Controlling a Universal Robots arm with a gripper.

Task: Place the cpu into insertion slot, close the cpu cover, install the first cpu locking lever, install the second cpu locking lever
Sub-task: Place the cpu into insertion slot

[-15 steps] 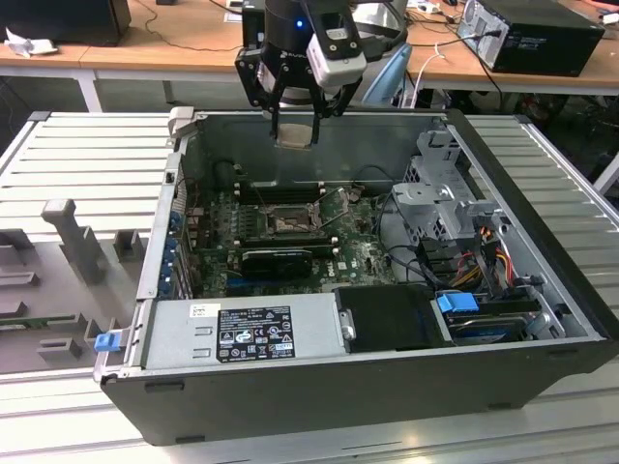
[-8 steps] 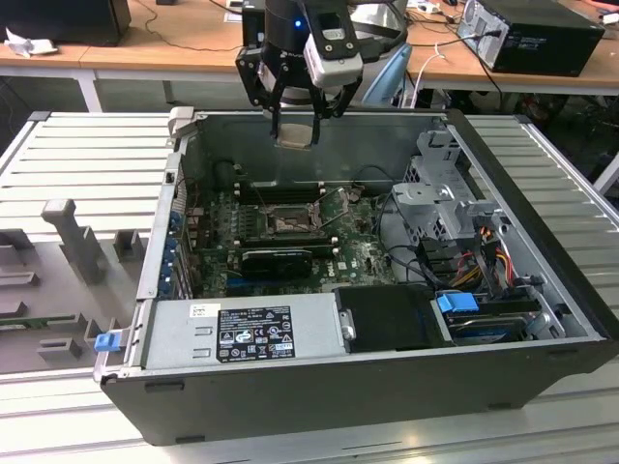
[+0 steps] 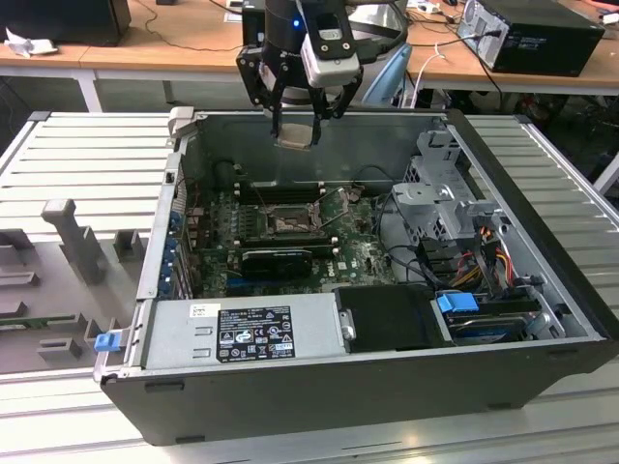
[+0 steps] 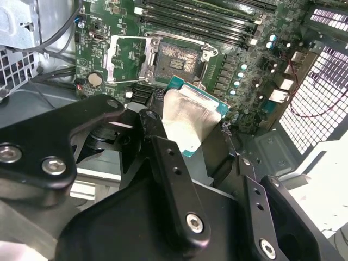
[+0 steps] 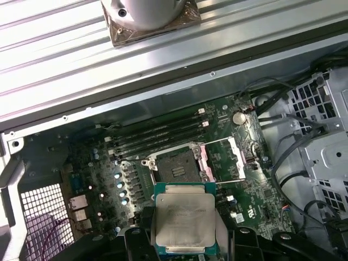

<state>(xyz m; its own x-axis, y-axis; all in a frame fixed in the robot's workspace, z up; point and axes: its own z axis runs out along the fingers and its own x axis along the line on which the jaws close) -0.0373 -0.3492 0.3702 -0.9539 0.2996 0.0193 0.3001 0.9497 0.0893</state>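
Held item: cpu (image 5: 185, 225), clamped in the gripper (image 3: 296, 137) above the case (image 3: 387, 387). The insertion slot (image 5: 176, 166) is seen unfilled; the cpu cover (image 5: 224, 157) is seemingly swung open (no step is completed).

Silver-faced cpu (image 5: 184, 220) aloft above bare insertion slot (image 5: 175, 166), cpu cover (image 5: 240, 159) seemingly open.

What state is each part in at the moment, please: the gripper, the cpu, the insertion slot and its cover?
gripper: shut on the cpu.
cpu: held in the air, not yet seated.
insertion slot: empty and uncovered.
cpu cover: swung open beside the slot.
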